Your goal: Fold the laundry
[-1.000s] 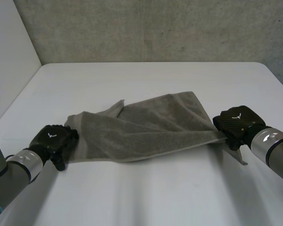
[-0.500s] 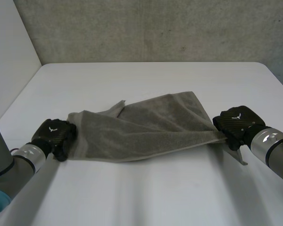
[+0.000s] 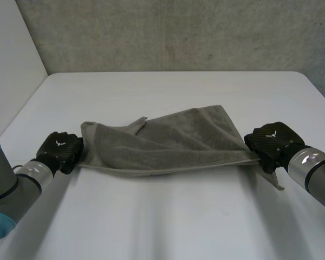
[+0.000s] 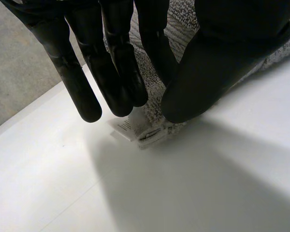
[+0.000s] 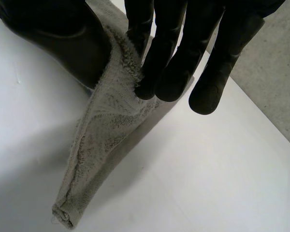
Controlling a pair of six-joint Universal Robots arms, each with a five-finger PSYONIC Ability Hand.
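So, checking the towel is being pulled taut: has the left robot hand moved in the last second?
Yes. The left robot hand has shifted slightly toward the table's far edge, straightening the towel's near edge.

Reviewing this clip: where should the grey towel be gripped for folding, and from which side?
Likely its two near corners, each approached from the outer end. The towel is stretched between them, so pinching there holds its near edge straight. The left hand pinches the corner with the label between thumb and fingers; the right hand pinches just short of the other corner.
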